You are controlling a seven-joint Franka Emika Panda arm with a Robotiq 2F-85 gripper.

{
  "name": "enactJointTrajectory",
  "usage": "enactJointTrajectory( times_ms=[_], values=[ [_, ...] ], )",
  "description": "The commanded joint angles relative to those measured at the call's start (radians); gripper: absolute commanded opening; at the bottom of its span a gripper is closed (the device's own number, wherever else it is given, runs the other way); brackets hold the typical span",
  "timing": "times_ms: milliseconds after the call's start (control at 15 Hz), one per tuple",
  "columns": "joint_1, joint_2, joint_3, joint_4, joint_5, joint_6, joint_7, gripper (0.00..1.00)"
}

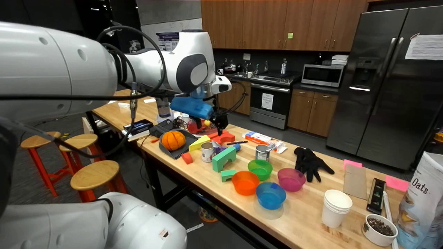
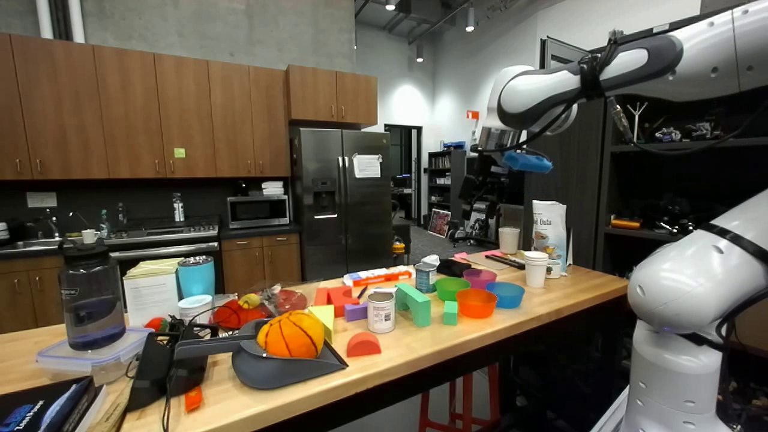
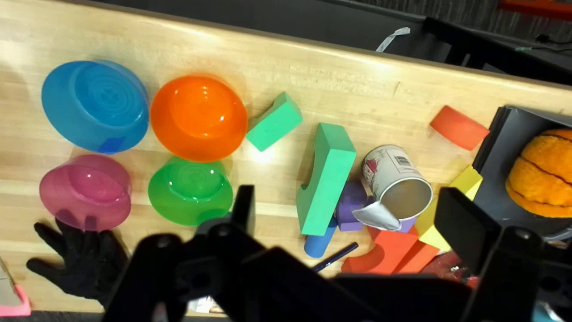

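My gripper (image 3: pixel 355 212) is open and empty, above the table, its fingers wide apart in the wrist view. It also shows in both exterior views (image 1: pixel 209 126) (image 2: pixel 479 201). Between and beyond the fingers lie a green arch block (image 3: pixel 328 179), an opened can (image 3: pixel 393 172) with its lid bent out, a purple block (image 3: pixel 351 208), a blue cylinder (image 3: pixel 321 241), a dark pen (image 3: pixel 337 256) and red blocks (image 3: pixel 384 250). A yellow block (image 3: pixel 435 223) is partly behind the right finger. A small green block (image 3: pixel 275 125) lies near the orange bowl (image 3: pixel 199 118).
Blue (image 3: pixel 95 105), pink (image 3: pixel 87 192) and green (image 3: pixel 190 192) bowls stand beside the orange one. A dustpan (image 3: pixel 487 192) holds an orange pumpkin-like plush (image 3: pixel 543 174). A black glove (image 1: pixel 311 164), white cups (image 1: pixel 335 207), an oats bag (image 1: pixel 420 200) and a water bottle (image 2: pixel 93 300) stand around.
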Motion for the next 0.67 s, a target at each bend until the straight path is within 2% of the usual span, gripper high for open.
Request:
enactJointTrajectory(
  times_ms=[0,333,400,533,600],
  values=[
    [-0.003,-0.037,-0.005,-0.148,0.004,0.055,-0.021,1.0],
    [-0.013,0.001,0.007,-0.343,-0.053,0.155,-0.048,1.0],
    [-0.018,0.077,0.005,-0.285,-0.074,0.145,-0.057,1.0],
    [-0.028,0.092,0.004,-0.308,-0.122,0.16,-0.072,1.0],
    [-0.01,0.051,0.004,-0.304,-0.09,0.127,-0.042,1.0]
  ],
)
